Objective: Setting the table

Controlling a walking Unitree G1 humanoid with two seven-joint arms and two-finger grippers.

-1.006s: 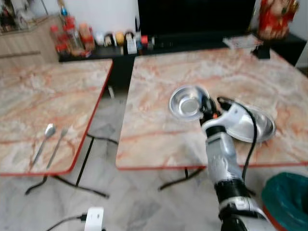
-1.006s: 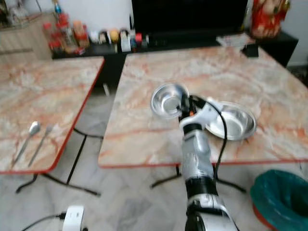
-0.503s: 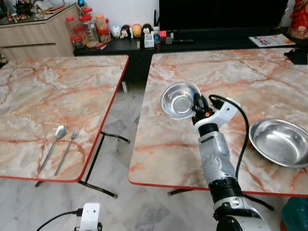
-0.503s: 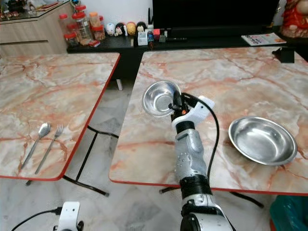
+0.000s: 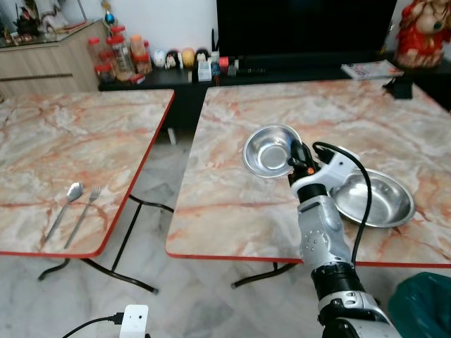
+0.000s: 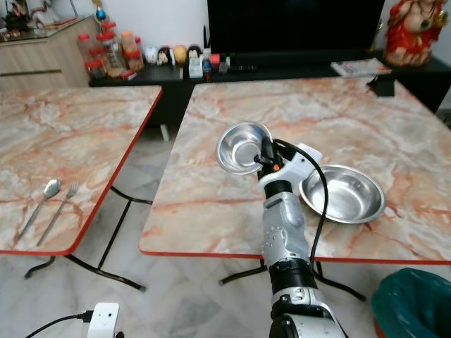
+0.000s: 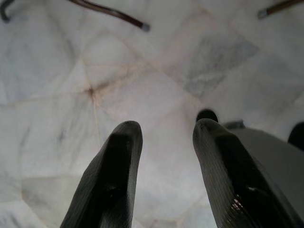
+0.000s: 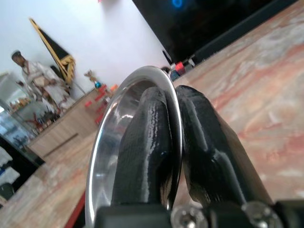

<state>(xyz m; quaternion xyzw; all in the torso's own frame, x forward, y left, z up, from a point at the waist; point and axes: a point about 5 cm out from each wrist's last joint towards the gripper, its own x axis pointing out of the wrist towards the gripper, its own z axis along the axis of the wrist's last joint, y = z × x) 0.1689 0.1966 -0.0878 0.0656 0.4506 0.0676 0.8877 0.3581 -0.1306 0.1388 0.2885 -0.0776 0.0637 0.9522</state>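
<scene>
Steel bowl (image 5: 270,150) clamped at its rim by right gripper (image 5: 296,156) jaws, held above marble surface (image 5: 232,197), beside larger dish (image 5: 384,198), left gripper (image 7: 164,137) jaws parted, empty.

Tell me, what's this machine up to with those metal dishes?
The robot's right gripper pinches the rim of a small round steel bowl, holding it over the marble-patterned table with red edging. A wider shallow steel dish sits on that table beside it. A metal spoon and fork lie on the neighbouring table. The left gripper hangs idle, open, above the floor.
</scene>
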